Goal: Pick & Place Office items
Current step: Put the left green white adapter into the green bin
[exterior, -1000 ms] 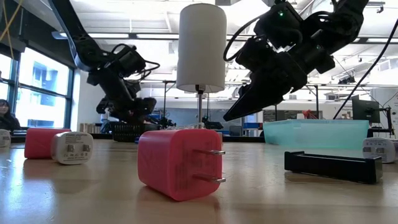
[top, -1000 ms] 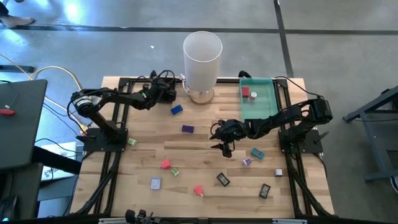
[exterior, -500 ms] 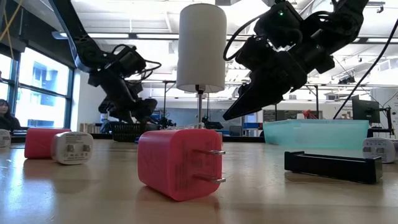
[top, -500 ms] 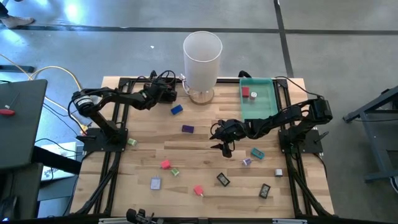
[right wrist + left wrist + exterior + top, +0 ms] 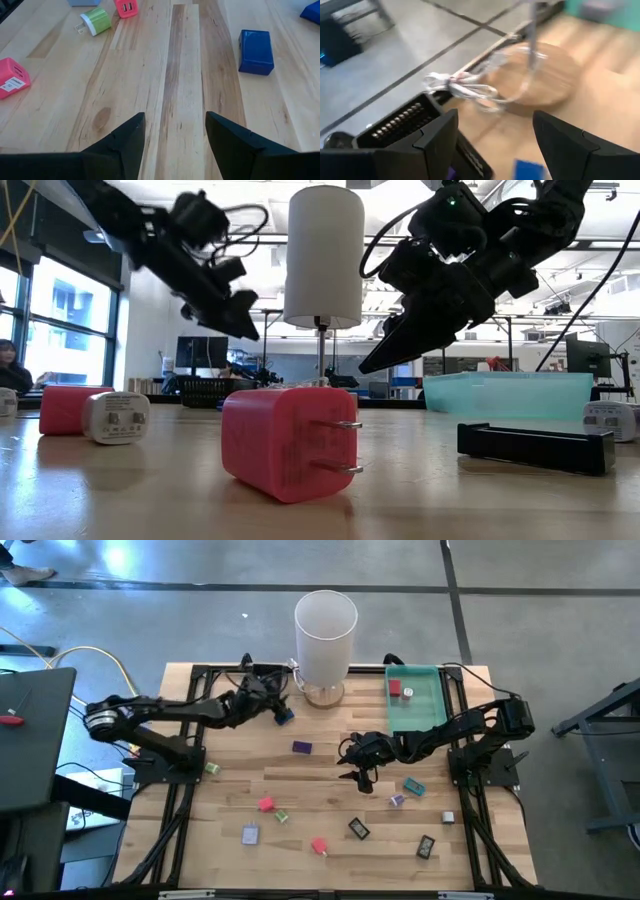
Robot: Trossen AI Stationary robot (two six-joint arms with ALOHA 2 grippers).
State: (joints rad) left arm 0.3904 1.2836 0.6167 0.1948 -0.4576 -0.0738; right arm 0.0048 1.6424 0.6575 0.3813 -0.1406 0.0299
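The surface is pale wood with darker grain streaks, framed by black rails. Just beside the dark left hand lies a blue block, near a white cylinder on a tan wooden base. Near the dark right hand lie a purple block, a teal piece and a translucent green tray holding a red piece.

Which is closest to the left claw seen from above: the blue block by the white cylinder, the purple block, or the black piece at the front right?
From the left gripper:
1. Blue block, right beside its tip, near the white cylinder.
2. Purple block, toward mid-table.
3. Black piece, far front-right corner.
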